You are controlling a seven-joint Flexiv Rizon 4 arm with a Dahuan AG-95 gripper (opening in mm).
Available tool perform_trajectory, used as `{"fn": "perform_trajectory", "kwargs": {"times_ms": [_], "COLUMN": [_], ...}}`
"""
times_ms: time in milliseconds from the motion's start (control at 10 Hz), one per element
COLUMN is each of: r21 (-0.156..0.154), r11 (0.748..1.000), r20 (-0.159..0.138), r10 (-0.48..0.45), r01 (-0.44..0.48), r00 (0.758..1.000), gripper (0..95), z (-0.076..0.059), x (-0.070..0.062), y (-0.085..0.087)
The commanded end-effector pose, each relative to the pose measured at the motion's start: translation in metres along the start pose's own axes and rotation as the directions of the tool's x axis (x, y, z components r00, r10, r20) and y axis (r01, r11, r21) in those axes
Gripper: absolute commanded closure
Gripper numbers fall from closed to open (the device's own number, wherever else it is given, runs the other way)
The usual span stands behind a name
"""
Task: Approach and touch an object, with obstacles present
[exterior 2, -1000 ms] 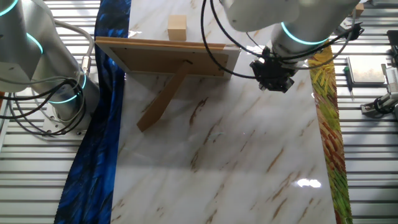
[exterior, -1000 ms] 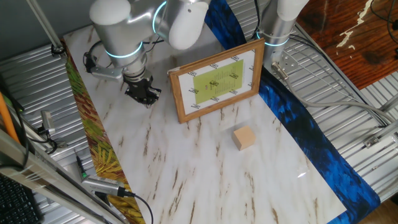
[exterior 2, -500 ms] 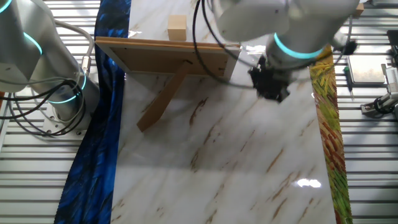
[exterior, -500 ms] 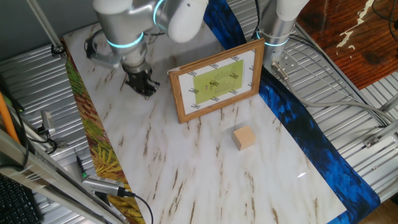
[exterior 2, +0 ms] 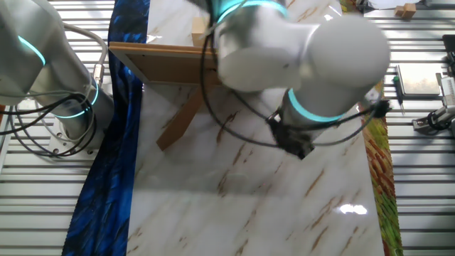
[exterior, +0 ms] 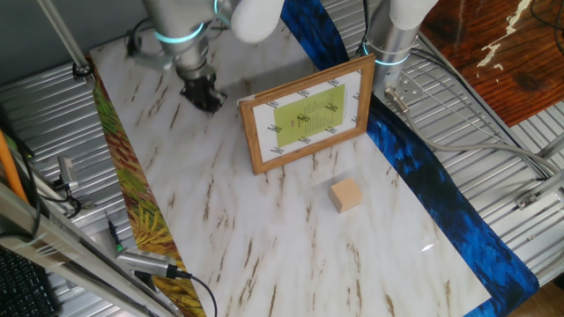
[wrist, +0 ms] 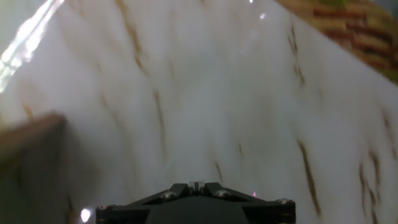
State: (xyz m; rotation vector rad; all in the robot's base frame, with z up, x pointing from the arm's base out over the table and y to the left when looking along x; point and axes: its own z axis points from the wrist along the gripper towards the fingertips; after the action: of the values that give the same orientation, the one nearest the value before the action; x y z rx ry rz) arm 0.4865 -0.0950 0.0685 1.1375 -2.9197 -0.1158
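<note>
The small tan wooden cube [exterior: 346, 195] sits on the marble table in front of the picture frame [exterior: 306, 114], which stands upright on its prop. In the other fixed view the cube [exterior 2: 200, 32] peeks out behind the frame's brown back [exterior 2: 170, 64]. My gripper [exterior: 204, 95] hovers low over the table to the left of the frame, on the side away from the cube, far from it. It also shows in the other fixed view [exterior 2: 293, 142], blurred. In the hand view the gripper [wrist: 196, 185] is shut and empty over bare marble.
A second robot base [exterior: 395, 40] stands at the back right by a blue cloth strip [exterior: 423, 176]. A yellow-green patterned strip [exterior: 132, 202] runs along the left edge. A blurred brown shape [wrist: 31, 134] lies at the left of the hand view.
My gripper has moved along the table's left side, away from the cube's side and further behind the frame's plane. The cube and the frame have not moved.
</note>
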Motion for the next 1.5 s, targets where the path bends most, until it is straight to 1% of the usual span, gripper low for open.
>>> {"fn": "perform_trajectory", "kwargs": {"times_ms": [100,300,400,500,600,700,800,900,1000,1100,1300,1500], "r21": [-0.009,-0.006,0.002,0.009,0.01,0.01,0.009,0.011,0.007,0.01,0.01,0.008], "r11": [0.999,0.996,0.995,0.994,0.994,0.994,0.994,0.996,0.997,0.998,0.999,1.0], "r20": [0.005,0.007,0.002,-0.006,-0.008,-0.012,-0.009,-0.001,0.003,-0.002,-0.006,-0.008], "r10": [0.049,0.095,0.1,0.108,0.109,0.108,0.106,0.084,0.079,0.063,0.054,0.022], "r01": [-0.049,-0.094,-0.1,-0.108,-0.109,-0.108,-0.106,-0.084,-0.079,-0.063,-0.054,-0.022], "r00": [0.999,0.995,0.995,0.994,0.994,0.994,0.994,0.996,0.997,0.998,0.999,1.0], "gripper": [95.0,95.0,95.0,95.0,95.0,95.0,95.0,95.0,95.0,95.0,95.0,95.0], "z": [0.002,0.002,0.004,0.009,0.01,0.011,0.011,0.009,0.008,0.006,0.005,0.003], "x": [-0.002,-0.002,-0.002,0.012,0.024,0.043,0.058,0.079,0.083,0.09,0.093,0.098], "y": [-0.002,-0.002,0.003,0.009,0.011,0.014,0.015,0.018,0.016,0.014,0.013,0.011]}}
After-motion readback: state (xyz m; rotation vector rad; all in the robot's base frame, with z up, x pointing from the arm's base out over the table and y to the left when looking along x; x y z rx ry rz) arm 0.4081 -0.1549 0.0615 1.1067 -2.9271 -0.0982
